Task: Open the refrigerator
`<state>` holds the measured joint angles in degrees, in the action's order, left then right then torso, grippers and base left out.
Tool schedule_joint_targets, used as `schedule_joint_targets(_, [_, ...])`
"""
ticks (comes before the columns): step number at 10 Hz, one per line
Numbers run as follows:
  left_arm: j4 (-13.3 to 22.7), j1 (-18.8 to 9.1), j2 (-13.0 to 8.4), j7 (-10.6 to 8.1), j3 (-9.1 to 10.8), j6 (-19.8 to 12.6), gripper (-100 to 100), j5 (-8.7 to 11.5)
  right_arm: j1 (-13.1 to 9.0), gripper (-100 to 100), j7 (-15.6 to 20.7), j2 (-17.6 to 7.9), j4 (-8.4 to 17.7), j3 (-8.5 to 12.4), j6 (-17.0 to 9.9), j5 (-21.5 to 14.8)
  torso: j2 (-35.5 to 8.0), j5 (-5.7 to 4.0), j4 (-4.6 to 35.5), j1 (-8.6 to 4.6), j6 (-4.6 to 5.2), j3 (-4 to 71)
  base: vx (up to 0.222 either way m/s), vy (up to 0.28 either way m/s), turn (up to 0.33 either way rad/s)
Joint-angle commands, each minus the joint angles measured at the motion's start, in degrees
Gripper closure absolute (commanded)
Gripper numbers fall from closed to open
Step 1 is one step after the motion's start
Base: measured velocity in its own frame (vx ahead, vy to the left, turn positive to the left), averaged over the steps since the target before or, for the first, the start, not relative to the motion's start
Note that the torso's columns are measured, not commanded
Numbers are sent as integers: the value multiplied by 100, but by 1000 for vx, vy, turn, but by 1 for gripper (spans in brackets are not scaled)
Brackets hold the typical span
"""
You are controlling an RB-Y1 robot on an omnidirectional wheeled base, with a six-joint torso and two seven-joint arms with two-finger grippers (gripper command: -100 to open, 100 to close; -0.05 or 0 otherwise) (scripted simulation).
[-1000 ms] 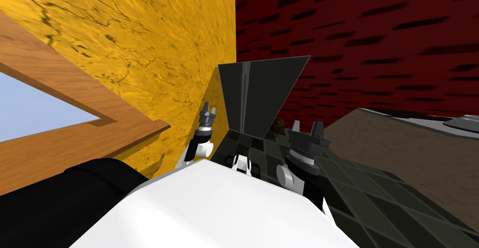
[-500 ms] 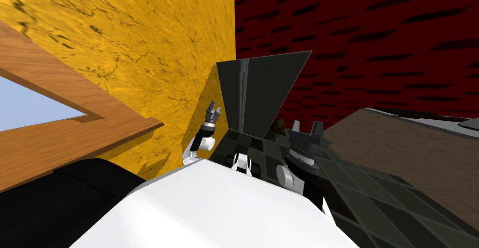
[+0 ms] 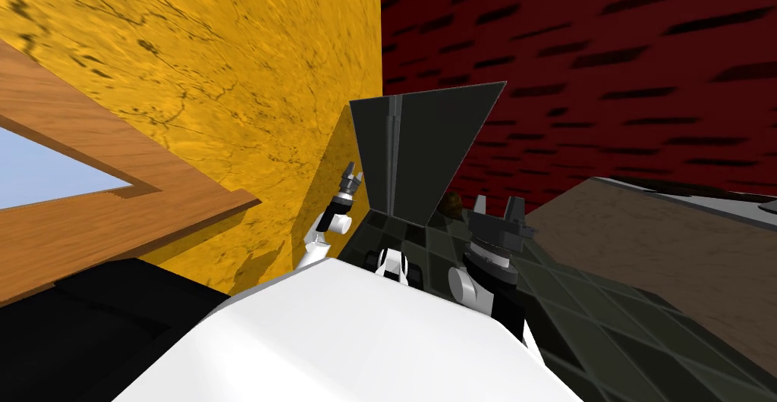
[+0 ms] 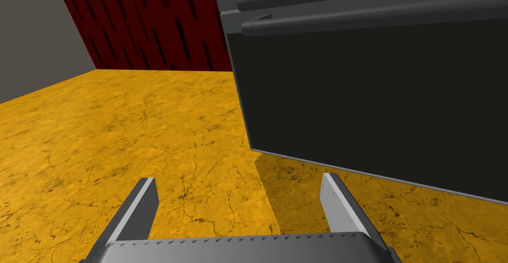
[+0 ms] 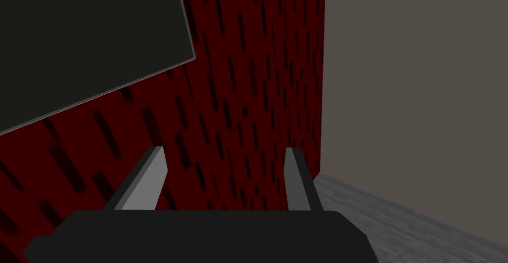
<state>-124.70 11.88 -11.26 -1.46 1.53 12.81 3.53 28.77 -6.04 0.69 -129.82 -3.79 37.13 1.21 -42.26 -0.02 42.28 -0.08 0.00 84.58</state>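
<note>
The dark grey, flat-fronted refrigerator (image 3: 425, 155) with round bar handles (image 4: 357, 19) stands where the cracked yellow wall (image 3: 228, 79) meets the dark red wall (image 3: 607, 56). Our left jaws are open near its edge, and our right jaws are open too.

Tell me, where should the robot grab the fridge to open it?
Probably the long bar handle along the edge of the dark refrigerator door. It stands off the flat front, so the open left gripper could come from the front, jaws straddling the bar across its length.
</note>
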Motion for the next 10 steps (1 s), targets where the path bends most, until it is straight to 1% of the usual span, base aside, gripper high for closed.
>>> schedule_joint_targets(1, [378,-457,-223,-220,83,-337,-100,127,0,0,0,0,0,0,0,0,0,0,0,6,1,1,26,-64,28])
schedule_joint_targets(2, [378,-612,-223,-220,83,-337,-100,127,0,0,0,0,0,0,0,0,-2,2,0,7,0,-1,30,-55,21])
schedule_joint_targets(3, [650,-790,-364,-362,130,-555,-100,208,0,0,0,0,0,0,0,0,-3,2,1,10,0,-2,35,-72,41])
schedule_joint_targets(4, [650,-982,-364,-362,130,-555,-100,208,0,0,0,0,0,0,0,0,-1,1,0,5,0,0,35,-62,25])
schedule_joint_targets(5, [909,-1160,-506,-509,180,-783,-100,290,0,0,0,0,0,0,0,0,-2,2,0,9,0,-1,44,-91,38])
schedule_joint_targets(6, [936,-1366,-506,-509,180,-783,-100,290,0,0,0,0,0,0,0,0,1,1,0,1,0,1,35,-72,31])
schedule_joint_targets(7, [1198,-1568,-647,-661,233,-1020,-100,372,0,0,0,0,0,0,0,0,-3,1,1,9,1,-1,44,-77,42])
schedule_joint_targets(8, [1234,-1759,-647,-661,233,-1020,-100,372,0,0,0,0,0,0,0,0,-1,3,0,8,0,-1,36,-69,24])
schedule_joint_targets(9, [1461,-1918,-789,-815,288,-1263,-100,454,0,0,0,0,0,0,0,0,-5,3,1,11,0,-3,35,-74,43])
schedule_joint_targets(10, [1544,-2104,-789,-815,288,-1263,-100,454,0,0,0,0,0,0,0,0,-4,3,1,9,-1,-2,32,-67,28])
